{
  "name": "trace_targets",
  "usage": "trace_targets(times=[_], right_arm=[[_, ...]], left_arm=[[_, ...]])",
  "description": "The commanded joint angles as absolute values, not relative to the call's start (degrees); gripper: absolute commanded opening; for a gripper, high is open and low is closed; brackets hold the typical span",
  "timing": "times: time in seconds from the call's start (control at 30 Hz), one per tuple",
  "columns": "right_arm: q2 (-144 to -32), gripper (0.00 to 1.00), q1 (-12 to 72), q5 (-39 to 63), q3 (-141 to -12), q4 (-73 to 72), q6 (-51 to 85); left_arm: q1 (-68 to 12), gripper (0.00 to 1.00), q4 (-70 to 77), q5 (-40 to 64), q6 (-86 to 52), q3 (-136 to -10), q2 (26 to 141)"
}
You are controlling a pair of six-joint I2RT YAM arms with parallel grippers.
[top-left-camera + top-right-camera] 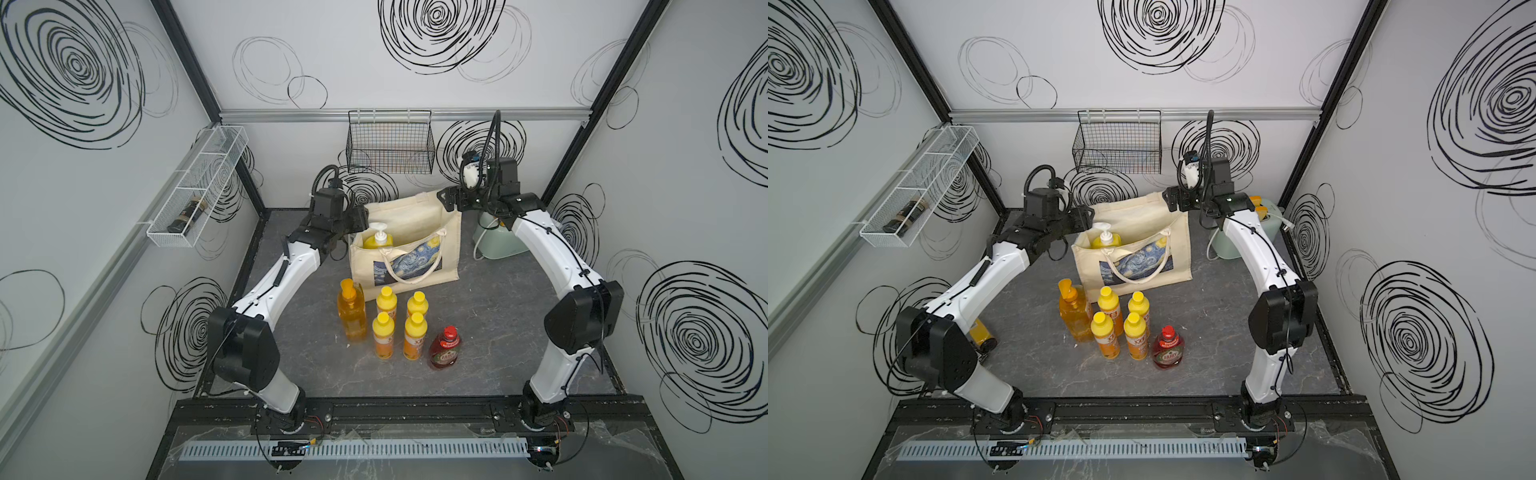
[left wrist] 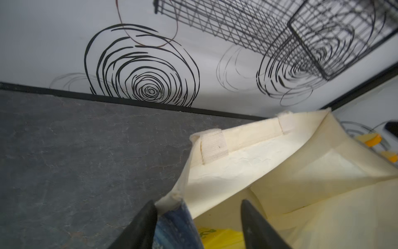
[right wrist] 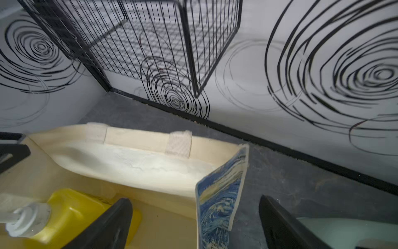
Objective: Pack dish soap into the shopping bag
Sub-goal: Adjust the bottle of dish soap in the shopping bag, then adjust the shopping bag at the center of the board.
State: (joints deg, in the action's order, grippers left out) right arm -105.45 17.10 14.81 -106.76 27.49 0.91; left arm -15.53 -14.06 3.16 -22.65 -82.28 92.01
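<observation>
The cream shopping bag (image 1: pixel 449 257) (image 1: pixel 1177 253) stands open at the back middle of the table. A yellow white-pump bottle (image 1: pixel 379 239) (image 3: pixel 64 213) stands inside it. In front of the bag stand an orange pump bottle (image 1: pixel 352 316), several small yellow bottles (image 1: pixel 383 336) and a red Fairy bottle (image 1: pixel 445 348). My left gripper (image 1: pixel 361 220) (image 2: pixel 197 202) is open, its jaws either side of the bag's left rim (image 2: pixel 172 198). My right gripper (image 1: pixel 446 199) (image 3: pixel 195 198) is wide open astride the bag's printed right side panel (image 3: pixel 221 200).
A black wire basket (image 1: pixel 390 143) hangs on the back wall above the bag. A white wire shelf (image 1: pixel 195 187) on the left wall holds a dark jar. A pale green tub with things in it sits behind the right arm. A yellow container (image 1: pixel 982 334) lies by the left arm.
</observation>
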Motion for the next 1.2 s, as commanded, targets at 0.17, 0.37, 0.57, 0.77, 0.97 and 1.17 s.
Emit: trace_targets(times=[0.17, 0.37, 0.57, 0.77, 0.97, 1.17], right_arm=[[-106.23, 0.75, 18.89, 8.94, -108.09, 34.00, -0.71], [-103.92, 0.17, 18.94, 8.60, -106.89, 33.80, 0.00], [-96.37, 0.00, 19.94, 6.50, -102.43, 32.70, 0.86], [-86.83, 0.00, 21.86, 4.08, -92.56, 30.57, 2.92], [-79.19, 0.00, 22.25, 4.70, -78.85, 24.23, 4.95], [-75.45, 0.05, 23.47, 3.37, -73.43, 24.78, 6.18]], left_arm=[[-16.52, 0.15, -8.20, 9.68, -20.89, -84.37, 92.66], [-16.85, 0.05, -4.04, 12.14, -19.93, -88.59, 93.30], [-17.61, 0.00, -4.31, 12.41, -19.21, -96.58, 94.27], [-18.01, 0.00, -3.21, 10.72, -19.15, -92.60, 89.69], [-18.10, 0.12, 2.80, 6.17, -19.46, -74.67, 81.59], [-17.94, 0.63, 5.46, 4.58, -20.87, -65.46, 75.88]])
